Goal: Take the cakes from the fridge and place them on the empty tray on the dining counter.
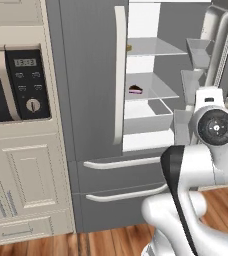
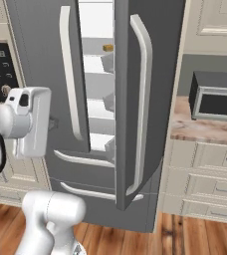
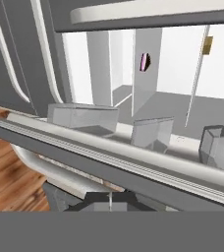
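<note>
Closed dark fingertips of the gripper [image 3: 110, 201] are seen pressed together, with nothing held, just beside the opened right door's edge [image 3: 133, 167]. Within the fridge [image 1: 93, 100], two cakes are counted: the chocolate wedge [image 1: 135, 90] on the middle shelf, the tan block [image 1: 129, 48] on the shelf above. Three door bins are visible.

Beyond the claw [image 3: 110, 201], inside the fridge [image 1: 93, 75], the chocolate wedge [image 1: 135, 90] sits one shelf below the square cake [image 1: 129, 48].
</note>
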